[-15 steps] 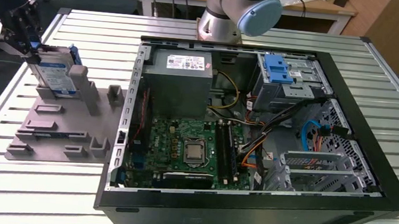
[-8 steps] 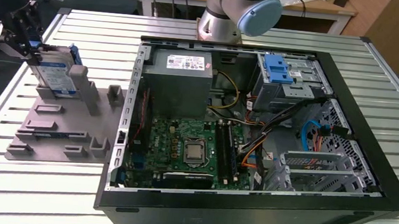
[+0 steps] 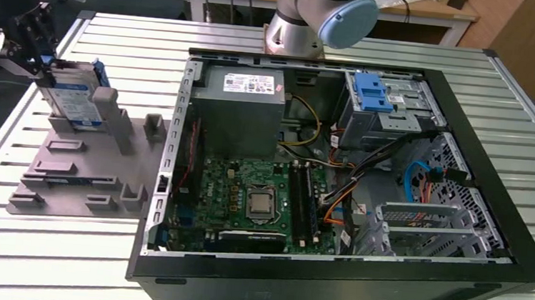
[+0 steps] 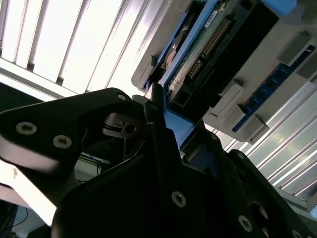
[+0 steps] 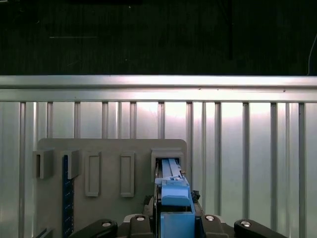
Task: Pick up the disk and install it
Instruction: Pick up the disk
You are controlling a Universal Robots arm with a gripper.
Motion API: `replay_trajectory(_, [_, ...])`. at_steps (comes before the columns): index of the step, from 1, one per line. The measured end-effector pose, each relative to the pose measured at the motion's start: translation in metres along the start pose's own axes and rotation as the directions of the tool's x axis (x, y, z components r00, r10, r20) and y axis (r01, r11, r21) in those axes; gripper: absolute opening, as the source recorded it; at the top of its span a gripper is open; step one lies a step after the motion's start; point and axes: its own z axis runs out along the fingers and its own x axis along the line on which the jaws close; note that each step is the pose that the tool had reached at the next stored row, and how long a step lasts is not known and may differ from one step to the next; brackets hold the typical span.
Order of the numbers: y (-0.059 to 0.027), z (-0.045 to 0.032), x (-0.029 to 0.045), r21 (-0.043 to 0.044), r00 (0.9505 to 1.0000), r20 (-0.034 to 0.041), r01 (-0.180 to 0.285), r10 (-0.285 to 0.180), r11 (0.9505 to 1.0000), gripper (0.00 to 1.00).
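Note:
The disk (image 3: 73, 100), a silver drive with a white-and-blue label in a blue carrier, stands on edge, slightly tilted, in a slot of the grey holder plate (image 3: 84, 171) at the exterior view's left. My gripper (image 3: 48, 68) reaches it from the far left, and its black fingers close on the disk's upper end. In the first wrist view the blue carrier (image 5: 173, 191) runs from the holder's slot to between the fingers of the gripper (image 5: 176, 220). The second wrist view shows the disk's underside (image 4: 208, 44) and the gripper (image 4: 181, 131) pinching the carrier's edge.
An open black computer case (image 3: 492, 203) lies on the slatted metal table (image 3: 11, 244) at the exterior view's right, with a grey drive cage and blue latch (image 3: 377, 98) at its far corner. The arm's base (image 3: 302, 24) stands behind the case. The holder plate has several other raised slots.

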Motion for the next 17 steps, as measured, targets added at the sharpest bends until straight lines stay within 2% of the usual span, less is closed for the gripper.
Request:
replay_trajectory(5, [0.0000,-0.0048,0.0000,-0.0002,1.0000,-0.0001,0.000,0.000,1.0000,0.36])
replay_trajectory(17, [0.0000,-0.0077,0.0000,-0.0003,1.0000,-0.0002,0.000,0.000,1.0000,0.36])
